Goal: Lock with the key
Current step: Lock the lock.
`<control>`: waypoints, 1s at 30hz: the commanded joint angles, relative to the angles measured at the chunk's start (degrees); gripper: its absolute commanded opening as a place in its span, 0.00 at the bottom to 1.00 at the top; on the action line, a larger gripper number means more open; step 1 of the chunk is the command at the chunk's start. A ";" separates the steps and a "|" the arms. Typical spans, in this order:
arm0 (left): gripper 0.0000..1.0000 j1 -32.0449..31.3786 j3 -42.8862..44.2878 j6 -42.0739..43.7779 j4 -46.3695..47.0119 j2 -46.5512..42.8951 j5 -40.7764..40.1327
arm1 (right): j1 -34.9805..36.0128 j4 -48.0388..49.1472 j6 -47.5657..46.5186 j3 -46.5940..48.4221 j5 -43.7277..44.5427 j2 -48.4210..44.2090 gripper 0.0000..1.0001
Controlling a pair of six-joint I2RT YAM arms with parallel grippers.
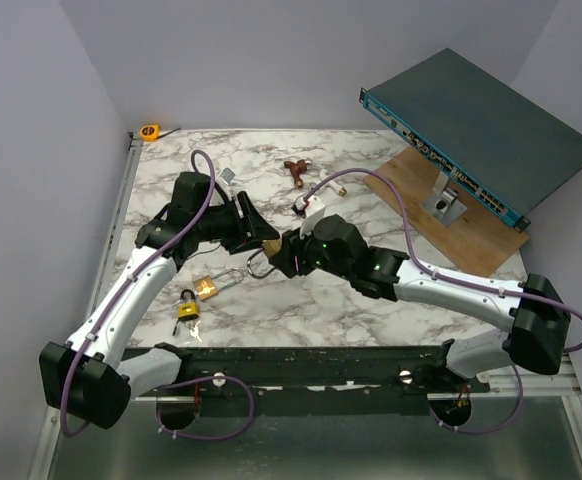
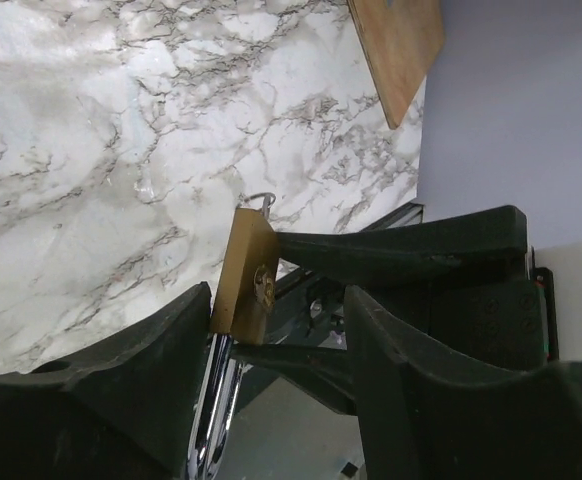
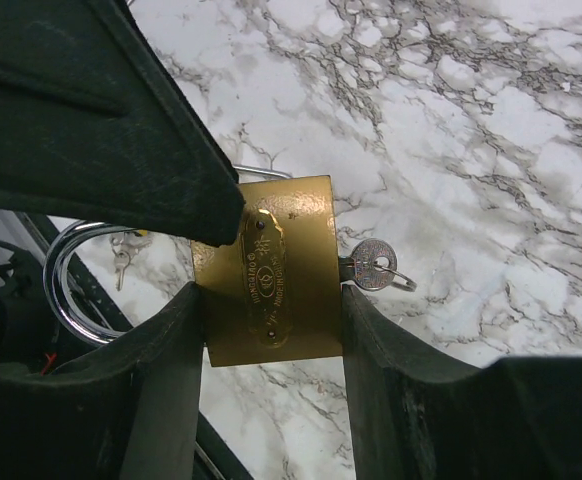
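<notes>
My right gripper (image 3: 271, 300) is shut on a brass padlock (image 3: 271, 270), one finger on each flat edge, holding it above the marble table (image 1: 271, 160). A small silvery key (image 3: 373, 266) on a ring sticks out of the padlock's side by my right finger. The chrome shackle (image 3: 71, 285) curves out at the left. My left gripper (image 2: 276, 310) is open around the same padlock (image 2: 246, 275); the shackle (image 2: 211, 410) lies against its left finger, and the right finger stands well apart. In the top view both grippers, left (image 1: 254, 228) and right (image 1: 279, 252), meet at the table's middle.
A second brass padlock (image 1: 208, 288) and a small yellow-and-black padlock (image 1: 188, 310) with tiny keys (image 1: 195, 330) lie near the front left. A brown part (image 1: 296, 170) lies at the back. A network switch (image 1: 481, 150) leans over a wooden board (image 1: 471, 225) at the right.
</notes>
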 commanded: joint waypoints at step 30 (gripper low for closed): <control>0.00 2.22 -1.21 -2.61 15.50 5.55 9.77 | -4.37 -1.20 0.18 7.09 -4.52 1.87 0.99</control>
